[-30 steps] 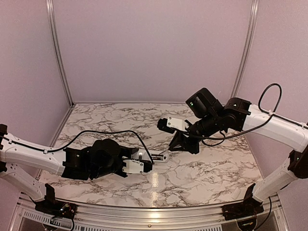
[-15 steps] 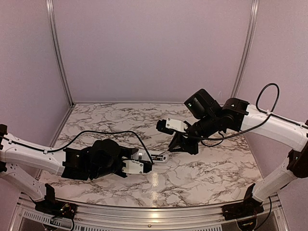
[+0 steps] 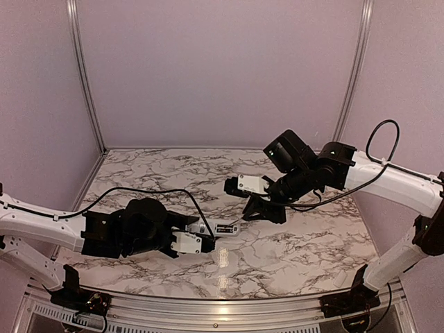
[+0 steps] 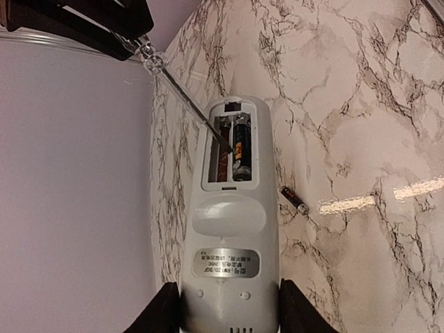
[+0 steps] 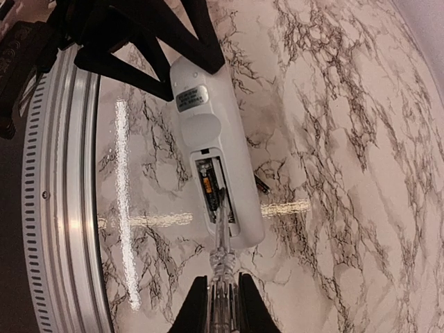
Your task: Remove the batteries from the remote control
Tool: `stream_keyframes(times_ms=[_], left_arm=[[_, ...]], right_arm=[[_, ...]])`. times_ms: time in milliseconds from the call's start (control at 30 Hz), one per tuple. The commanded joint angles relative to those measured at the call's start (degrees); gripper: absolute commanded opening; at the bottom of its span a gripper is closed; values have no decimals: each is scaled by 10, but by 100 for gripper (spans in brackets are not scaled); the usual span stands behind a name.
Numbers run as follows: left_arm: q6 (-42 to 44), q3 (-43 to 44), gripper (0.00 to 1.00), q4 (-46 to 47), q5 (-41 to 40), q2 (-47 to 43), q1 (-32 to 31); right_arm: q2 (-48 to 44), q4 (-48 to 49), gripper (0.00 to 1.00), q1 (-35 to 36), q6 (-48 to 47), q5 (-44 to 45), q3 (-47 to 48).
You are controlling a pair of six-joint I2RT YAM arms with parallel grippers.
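My left gripper (image 4: 229,305) is shut on the button end of the white remote control (image 4: 229,229) and holds it back face up, with the battery bay open. One dark battery (image 4: 241,142) sits in the right slot; the left slot shows no battery. A second battery (image 4: 294,200) lies loose on the table beside the remote. My right gripper (image 5: 220,298) is shut on a thin clear-handled stick (image 5: 220,260) whose tip is inside the bay. In the top view the remote (image 3: 223,227) lies between the left gripper (image 3: 207,237) and the right gripper (image 3: 254,211).
The marble table (image 3: 298,243) has a metal rail (image 5: 66,208) along its near edge. Pink walls close in the back and sides. The loose battery (image 5: 261,184) also shows in the right wrist view, right of the remote (image 5: 208,132).
The left arm has drawn back a little to the left, so more of the remote shows. The right gripper has stayed about where it was.
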Motion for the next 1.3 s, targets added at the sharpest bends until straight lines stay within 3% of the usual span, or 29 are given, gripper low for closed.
stream_keyframes(times_ms=[0, 500, 667, 833, 1000, 1133, 1267], left_arm=[[4, 7, 0, -12, 48, -27, -3], [38, 3, 0, 0, 39, -12, -3], [22, -4, 0, 6, 41, -6, -3], [-61, -12, 0, -7, 75, -10, -2], [-129, -19, 17, -48, 118, -19, 8], [-202, -13, 36, -67, 186, -18, 47], [-208, 4, 50, -101, 206, 10, 78]], right_arm=[[-3, -19, 0, 5, -48, 31, 6], [-17, -3, 0, 11, -154, -49, 13], [-14, 11, 0, 12, -132, -58, 3], [-36, 55, 0, 12, -82, -50, -34], [-76, 119, 0, 12, -14, -48, -99], [-99, 165, 0, 12, 52, -23, -152], [-119, 197, 0, 12, 108, -12, -190]])
